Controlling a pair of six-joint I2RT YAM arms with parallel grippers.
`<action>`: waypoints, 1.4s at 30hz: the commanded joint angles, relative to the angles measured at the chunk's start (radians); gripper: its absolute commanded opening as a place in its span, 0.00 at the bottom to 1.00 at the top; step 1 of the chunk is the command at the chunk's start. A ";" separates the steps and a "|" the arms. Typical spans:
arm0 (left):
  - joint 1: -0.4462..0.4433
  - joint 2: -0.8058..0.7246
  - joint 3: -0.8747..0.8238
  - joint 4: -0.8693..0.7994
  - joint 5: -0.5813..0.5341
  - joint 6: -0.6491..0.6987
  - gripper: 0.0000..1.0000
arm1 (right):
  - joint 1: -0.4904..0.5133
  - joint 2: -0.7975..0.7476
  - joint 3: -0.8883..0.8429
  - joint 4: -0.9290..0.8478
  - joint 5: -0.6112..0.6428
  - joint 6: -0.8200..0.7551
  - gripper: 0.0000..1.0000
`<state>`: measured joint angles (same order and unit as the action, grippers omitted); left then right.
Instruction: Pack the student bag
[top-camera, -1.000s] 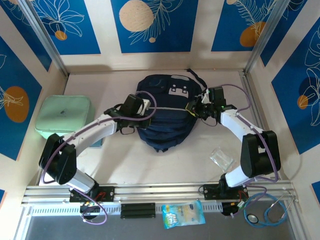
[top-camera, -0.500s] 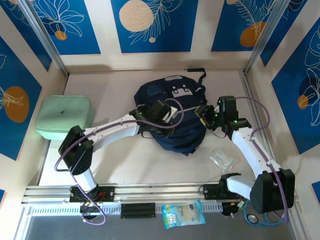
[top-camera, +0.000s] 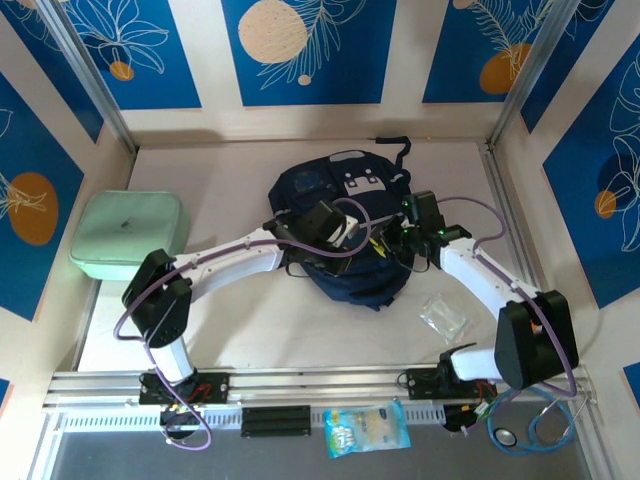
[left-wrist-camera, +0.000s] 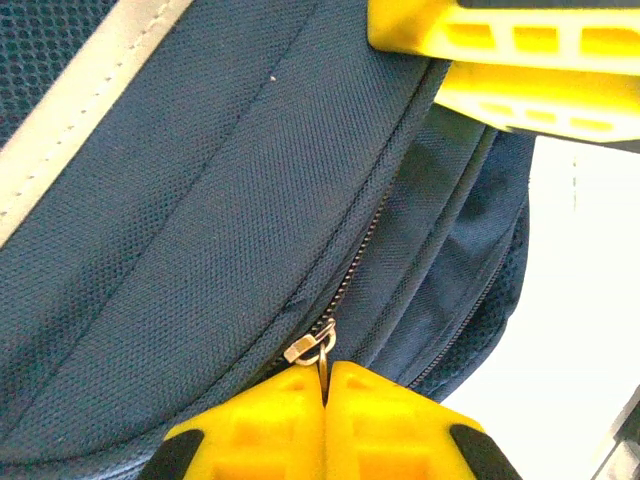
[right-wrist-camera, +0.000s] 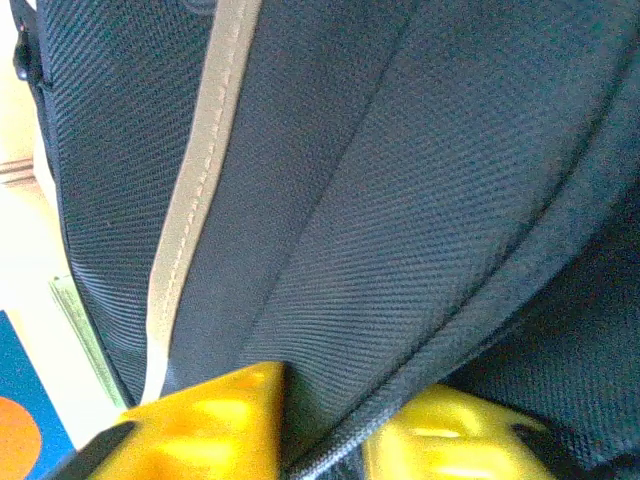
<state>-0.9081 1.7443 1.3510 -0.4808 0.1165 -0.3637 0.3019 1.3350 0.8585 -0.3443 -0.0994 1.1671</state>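
The student bag (top-camera: 345, 200), a dark navy backpack with a grey-white patch, lies in the middle of the table. My left gripper (top-camera: 352, 238) sits over its front. In the left wrist view this gripper (left-wrist-camera: 326, 372) is shut on the ring of a metal zipper pull (left-wrist-camera: 310, 346) at the end of a closed zipper line. My right gripper (top-camera: 385, 244) presses on the bag's right side, close to the left one. Its yellow fingers (right-wrist-camera: 215, 420) are closing on a raised fold of navy bag fabric (right-wrist-camera: 400, 250) beside a light trim strip (right-wrist-camera: 205, 150).
A mint green case (top-camera: 128, 235) lies at the left edge of the table. A clear plastic packet (top-camera: 443, 316) lies near the right arm. A snack packet (top-camera: 366, 428) and a coiled blue tube (top-camera: 535, 425) rest by the front rail. Wall panels enclose the table.
The left arm has reached right across the bag, and the bag has turned a little. The right gripper drew back, then came in onto the bag's right side and is closing on fabric.
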 joint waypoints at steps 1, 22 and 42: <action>-0.006 -0.030 -0.001 -0.046 -0.015 0.031 0.00 | 0.005 0.009 0.034 0.007 0.033 -0.015 0.16; 0.282 -0.059 -0.064 -0.063 -0.094 0.167 0.00 | -0.062 -0.003 0.091 -0.068 0.012 -0.208 0.08; 0.419 -0.239 -0.267 -0.014 -0.155 0.068 0.13 | 0.014 0.192 0.291 -0.159 -0.113 -0.478 0.38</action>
<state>-0.5266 1.5436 1.1191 -0.4080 0.0586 -0.2653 0.3214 1.5433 1.1179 -0.4309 -0.2565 0.7425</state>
